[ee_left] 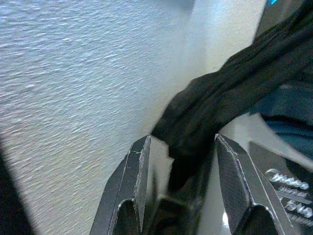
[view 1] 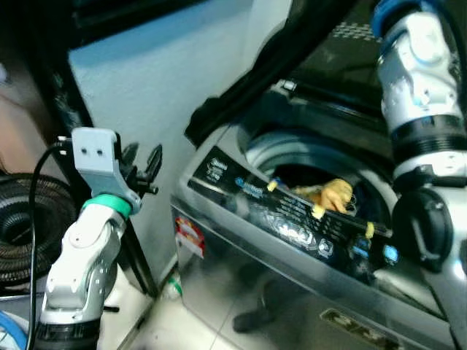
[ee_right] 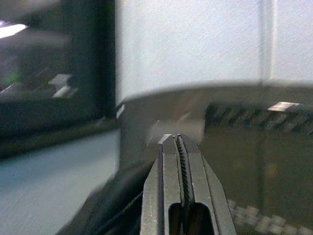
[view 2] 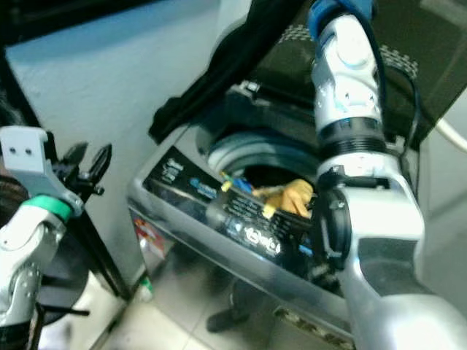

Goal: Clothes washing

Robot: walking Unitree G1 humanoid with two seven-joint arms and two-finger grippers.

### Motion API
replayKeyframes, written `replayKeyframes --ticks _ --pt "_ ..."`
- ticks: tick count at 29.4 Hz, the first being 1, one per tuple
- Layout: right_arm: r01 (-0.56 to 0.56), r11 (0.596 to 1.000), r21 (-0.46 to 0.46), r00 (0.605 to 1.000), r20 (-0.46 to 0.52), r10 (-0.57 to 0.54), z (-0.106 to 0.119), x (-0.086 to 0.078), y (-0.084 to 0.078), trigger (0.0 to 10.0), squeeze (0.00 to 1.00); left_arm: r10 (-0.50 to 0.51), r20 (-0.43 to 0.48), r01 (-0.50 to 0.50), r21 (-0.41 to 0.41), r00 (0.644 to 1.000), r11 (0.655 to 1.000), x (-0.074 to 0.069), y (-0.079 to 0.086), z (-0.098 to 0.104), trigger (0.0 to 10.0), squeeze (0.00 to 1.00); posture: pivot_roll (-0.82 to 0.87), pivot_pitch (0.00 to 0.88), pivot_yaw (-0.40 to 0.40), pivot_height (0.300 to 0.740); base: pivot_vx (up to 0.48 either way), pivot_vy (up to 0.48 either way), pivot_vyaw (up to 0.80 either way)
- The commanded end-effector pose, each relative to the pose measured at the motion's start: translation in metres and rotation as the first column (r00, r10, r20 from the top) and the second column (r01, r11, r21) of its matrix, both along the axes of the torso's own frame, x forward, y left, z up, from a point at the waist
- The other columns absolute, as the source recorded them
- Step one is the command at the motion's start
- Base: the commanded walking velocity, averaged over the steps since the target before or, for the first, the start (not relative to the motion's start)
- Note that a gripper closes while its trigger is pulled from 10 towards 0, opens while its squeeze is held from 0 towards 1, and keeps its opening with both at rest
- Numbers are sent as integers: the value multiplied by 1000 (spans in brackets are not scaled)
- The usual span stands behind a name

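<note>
Our left gripper (view 1: 143, 169) fingers spread empty beside the washing machine (view 1: 241, 292), our right gripper (ee_right: 178, 138) fingers pressed together above it, black garment (ee_left: 230, 98) draped over the rim, yellow cloth (view 1: 332, 195) inside the drum, panel writing too blurred to read.

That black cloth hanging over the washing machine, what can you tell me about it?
The black cloth is a long, dark, soft-looking garment, bunched into a thick fold. It runs down from the top right and its lower end droops over the back left corner of the washing machine, beside the pale wall. The left end effector, fingers open, sits a little way to the left of its hanging tip. What holds its upper end cannot be seen.
</note>
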State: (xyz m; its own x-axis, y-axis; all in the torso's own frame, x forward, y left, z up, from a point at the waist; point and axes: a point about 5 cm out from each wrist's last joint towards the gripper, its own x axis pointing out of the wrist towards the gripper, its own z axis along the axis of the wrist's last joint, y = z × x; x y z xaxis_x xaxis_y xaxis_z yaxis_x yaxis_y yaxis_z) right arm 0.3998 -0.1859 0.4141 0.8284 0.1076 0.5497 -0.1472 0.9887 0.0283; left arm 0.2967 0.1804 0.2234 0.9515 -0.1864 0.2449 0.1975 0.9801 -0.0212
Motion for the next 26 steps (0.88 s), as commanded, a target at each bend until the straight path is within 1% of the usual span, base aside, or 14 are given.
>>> replayKeyframes --ticks 1,3,4,5,7,10,13,15,19,20,21,24,25,26 --pt "-61 998 -11 998 -19 61 -3 1 0 10000 0 -26 -23 26 2 999 1000 -1 -3 -4 10000 0 172 0 -9 740 0 0 -800" --pt "-142 990 -14 989 -47 141 -8 -1 -5 10000 0 -52 -29 52 8 998 999 -3 -6 -5 10000 0 170 0 1 740 0 0 -800" --pt "-142 990 -14 989 -47 141 -8 -1 -5 10000 0 -52 -29 52 8 998 999 -3 -6 -5 10000 0 170 0 1 740 0 0 -800" --pt "-169 985 -30 984 -66 167 -11 -3 -13 10000 0 -68 -33 68 12 997 998 -3 -7 -5 10000 0 166 0 8 740 0 0 -800" --pt "-164 985 -54 984 -77 159 -12 -5 -19 10000 0 -75 -34 75 13 997 997 -2 -8 -5 10000 0 166 0 8 740 0 0 -800" --pt "-207 975 -77 975 -104 199 -17 -6 -22 10000 0 -86 -35 86 15 996 996 -2 -10 -5 10000 0 165 0 12 740 0 0 -800" --pt "-349 933 -89 927 -183 329 -31 -11 -25 10000 0 -104 -38 105 18 994 994 -3 -12 -5 10000 0 165 0 12 740 0 0 -800" --pt "-405 912 -69 899 -213 383 -40 -13 -21 10000 0 -107 -40 108 19 993 994 -4 -11 -6 10000 0 165 0 13 740 0 0 -800" --pt "-436 897 -72 881 -238 409 -49 -13 -16 10000 0 -108 -43 109 19 993 994 -5 -12 -6 10000 0 165 0 13 740 0 0 -800" --pt "-468 881 -72 860 -265 436 -58 -13 -10 10000 0 -109 -44 109 18 993 994 -6 -11 -6 10000 0 167 0 13 740 0 0 -800" --pt "-468 881 -72 860 -265 436 -58 -13 -10 10000 0 -109 -44 109 18 993 994 -6 -11 -6 10000 0 167 0 13 740 0 0 -800" --pt "-580 811 -72 782 -330 529 -77 -16 12 10000 0 -106 -49 107 15 993 994 -6 -11 -7 10000 0 165 0 10 740 0 0 -800" --pt "-580 811 -72 782 -330 529 -77 -16 12 10000 0 -106 -49 107 15 993 994 -6 -11 -7 10000 0 165 0 10 740 0 0 -800" --pt "-633 768 -98 748 -335 573 -82 -20 24 10000 0 -103 -50 104 14 993 995 -7 -10 -7 10000 0 165 0 10 740 0 0 -800"
